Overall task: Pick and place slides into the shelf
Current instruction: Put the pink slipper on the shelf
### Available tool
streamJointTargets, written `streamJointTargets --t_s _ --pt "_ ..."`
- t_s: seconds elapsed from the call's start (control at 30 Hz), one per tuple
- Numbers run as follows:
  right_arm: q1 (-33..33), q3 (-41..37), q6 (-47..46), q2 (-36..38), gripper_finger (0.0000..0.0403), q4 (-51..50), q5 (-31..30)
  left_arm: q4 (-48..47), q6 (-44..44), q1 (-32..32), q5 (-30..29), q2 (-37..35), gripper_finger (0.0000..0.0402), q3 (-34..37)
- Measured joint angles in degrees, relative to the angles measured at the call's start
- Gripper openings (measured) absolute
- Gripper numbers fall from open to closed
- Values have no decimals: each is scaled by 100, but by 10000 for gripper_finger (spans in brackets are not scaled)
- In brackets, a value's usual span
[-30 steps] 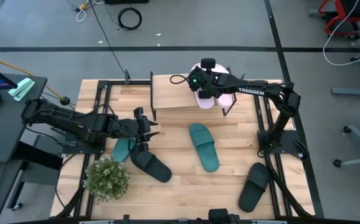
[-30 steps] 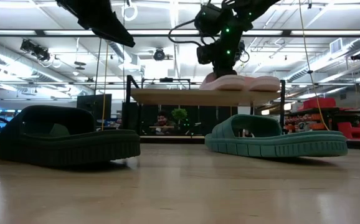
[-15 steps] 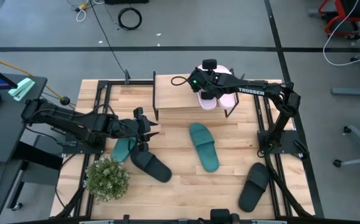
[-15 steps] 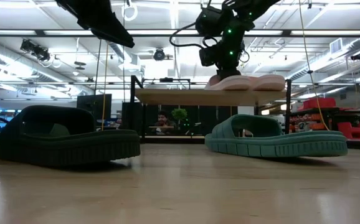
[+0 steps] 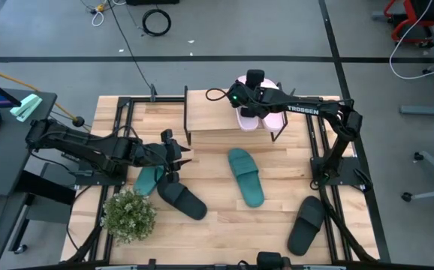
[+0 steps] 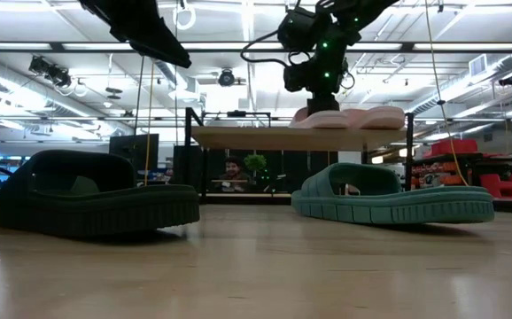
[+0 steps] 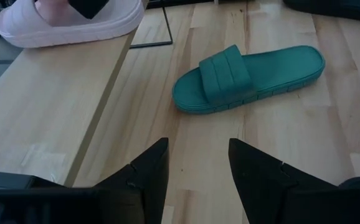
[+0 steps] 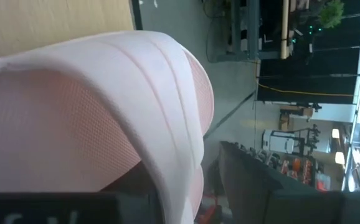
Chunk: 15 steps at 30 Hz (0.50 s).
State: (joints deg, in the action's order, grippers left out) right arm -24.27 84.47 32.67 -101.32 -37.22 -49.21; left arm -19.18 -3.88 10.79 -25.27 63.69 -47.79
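A small potted plant (image 5: 129, 215) stands at the near-left corner of the wooden table (image 5: 217, 225). On the grey floor beyond lies a coiled black cable (image 5: 156, 22). What appears to be a red chair (image 5: 412, 16) stands at far right.

The room is an open workshop with a grey floor (image 5: 224, 45) crossed by dark seams. A coil of black cable (image 5: 157, 22) lies on it beyond the counter (image 5: 224, 225), whose top is light wooden planking, and a red chair base (image 5: 411, 16) stands at the far corner. A dark side desk (image 5: 10, 142) with a blue screen sits beside the counter. From the low view, the ceiling (image 6: 238, 62) carries white beams, strip lights and ducting. A person (image 6: 232, 172) sits far back, near a green plant.
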Motion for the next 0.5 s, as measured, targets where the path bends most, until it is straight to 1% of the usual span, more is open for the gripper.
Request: streamJointTargets --t_s 0.27,0.5 --pt "0 0 -55 0 142 -121 -1 0 0 0 0 1 172 0" --pt "2 0 -407 7 140 -766 -15 0 0 0 1 -1 172 0"
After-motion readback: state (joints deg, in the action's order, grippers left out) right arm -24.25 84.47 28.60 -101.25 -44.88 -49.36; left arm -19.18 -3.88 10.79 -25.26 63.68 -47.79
